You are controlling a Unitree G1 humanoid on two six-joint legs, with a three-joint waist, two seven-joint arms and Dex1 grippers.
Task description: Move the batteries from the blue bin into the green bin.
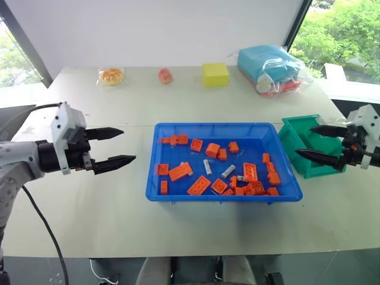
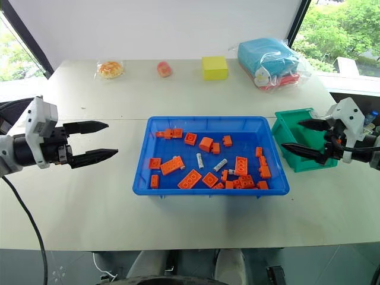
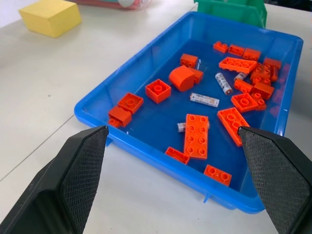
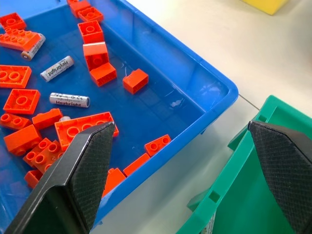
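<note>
The blue bin (image 1: 214,126) sits mid-table. Slim silver batteries lie loose on its floor among orange bricks, one (image 1: 208,167) near the middle and another (image 1: 228,171) just to its right. In the right wrist view two labelled batteries (image 4: 69,100) (image 4: 57,68) lie side by side. The teal green bin (image 1: 291,133) stands against the blue bin's right end. My right gripper (image 1: 304,140) hangs open and empty over the green bin, pointing left. My left gripper (image 1: 127,145) is open and empty above bare table, left of the blue bin and pointing at it.
Along the far edge of the table lie a bagged orange snack (image 1: 111,76), a small red item (image 1: 165,75), a yellow block (image 1: 215,75) and a light-blue wrapped bundle (image 1: 270,68). Orange bricks (image 1: 199,185) crowd the blue bin, thickest at its near right corner.
</note>
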